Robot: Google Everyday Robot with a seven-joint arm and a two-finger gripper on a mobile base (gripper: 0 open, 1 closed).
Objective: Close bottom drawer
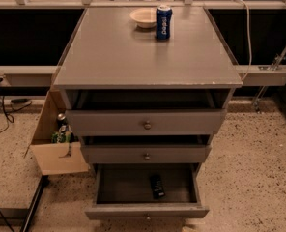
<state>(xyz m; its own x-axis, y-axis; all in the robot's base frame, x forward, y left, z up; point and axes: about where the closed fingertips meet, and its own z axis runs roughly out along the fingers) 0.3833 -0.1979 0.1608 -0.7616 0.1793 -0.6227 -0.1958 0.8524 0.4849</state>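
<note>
A grey cabinet (pixel 148 57) with three drawers fills the middle of the camera view. The bottom drawer (pixel 147 210) is pulled far out at the lower edge of the view; its slim front panel faces me. A small black object (pixel 156 185) lies inside it. The middle drawer (pixel 146 154) and the top drawer (pixel 146 122) are each pulled out a little, and each has a round metal knob. My gripper is not in view.
A blue can (pixel 164 21) and a pale bowl (pixel 143 18) stand at the back of the cabinet top. An open cardboard box (pixel 56 141) with bottles sits on the speckled floor to the left. Cables lie at the far left. A white cord (pixel 249 33) hangs at the right.
</note>
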